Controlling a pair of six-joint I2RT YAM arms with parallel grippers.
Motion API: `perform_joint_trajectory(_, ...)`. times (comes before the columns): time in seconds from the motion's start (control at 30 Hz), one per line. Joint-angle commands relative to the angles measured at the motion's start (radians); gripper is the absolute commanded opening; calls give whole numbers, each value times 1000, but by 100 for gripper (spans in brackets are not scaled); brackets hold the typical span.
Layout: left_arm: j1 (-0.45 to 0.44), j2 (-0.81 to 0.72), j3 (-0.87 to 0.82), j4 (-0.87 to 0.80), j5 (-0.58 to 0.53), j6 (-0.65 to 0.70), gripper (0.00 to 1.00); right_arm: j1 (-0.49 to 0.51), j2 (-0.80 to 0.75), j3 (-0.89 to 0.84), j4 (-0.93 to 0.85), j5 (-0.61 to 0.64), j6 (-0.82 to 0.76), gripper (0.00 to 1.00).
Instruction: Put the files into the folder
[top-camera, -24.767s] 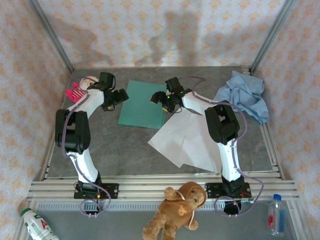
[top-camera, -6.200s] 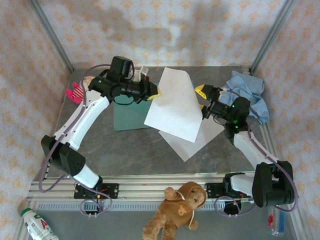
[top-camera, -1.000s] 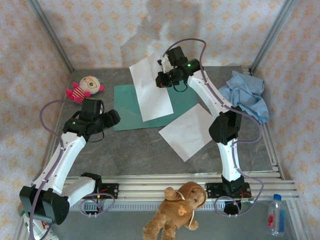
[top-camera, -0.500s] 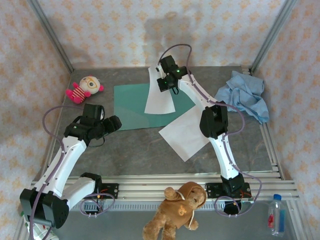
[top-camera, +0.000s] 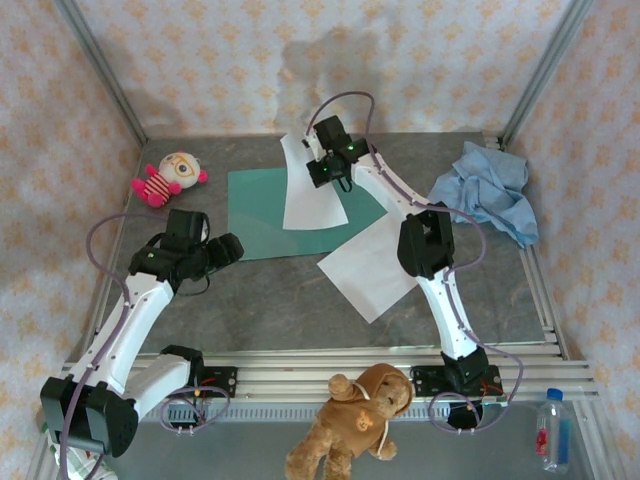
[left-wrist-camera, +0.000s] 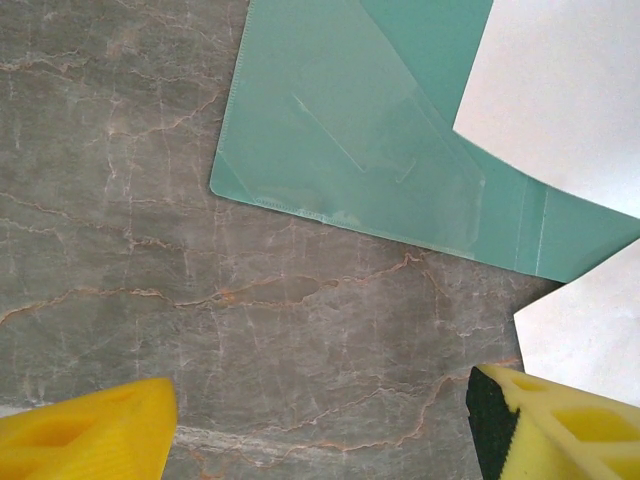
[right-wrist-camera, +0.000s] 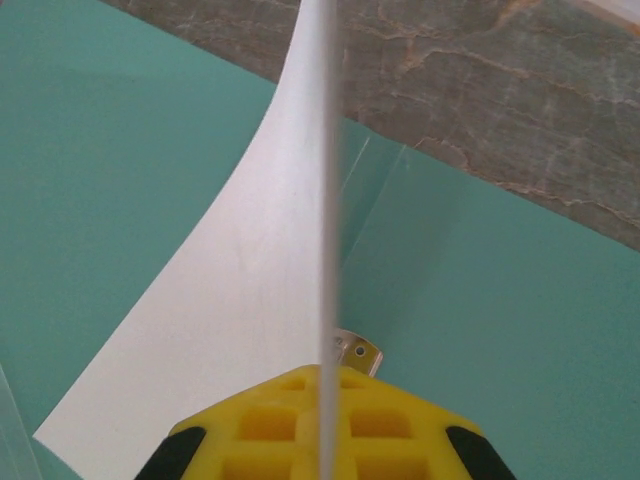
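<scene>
The teal folder (top-camera: 255, 205) lies open and flat on the table at the back middle. My right gripper (top-camera: 322, 166) is above its far edge, shut on the top edge of one white file (top-camera: 310, 195), which hangs down and drapes onto the folder. In the right wrist view this file (right-wrist-camera: 230, 320) runs edge-on between the yellow fingers (right-wrist-camera: 250, 425) over the folder (right-wrist-camera: 120, 200). The other file (top-camera: 375, 262) lies flat to the folder's right. My left gripper (top-camera: 225, 248) stands open over bare table near the folder's front left corner (left-wrist-camera: 225, 185).
A crumpled light blue cloth (top-camera: 490, 190) sits at the back right. A pink doll (top-camera: 165, 178) lies at the back left. A teddy bear (top-camera: 355, 420) and a water bottle (top-camera: 552, 430) rest beyond the table's near rail.
My right gripper has moved back and higher, and the sheet now droops onto the folder. The left arm has moved a good way and risen.
</scene>
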Motion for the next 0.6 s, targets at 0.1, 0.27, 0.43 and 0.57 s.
perform_joint_trajectory(0.1,16,16,-9,-18,10,14,77,13,-152,-158,136,-90,-75,0)
perform_joint_trajectory(0.27,17,23,-8,-14,17,19,77,13,-187,-233,201,-113,-98,0)
perform_joint_trajectory(0.43,19,28,-10,-15,20,24,77,14,-189,-224,189,-88,-111,0)
perform_joint_trajectory(0.57,21,32,-12,-14,21,28,77,14,-189,-217,183,-98,-114,0)
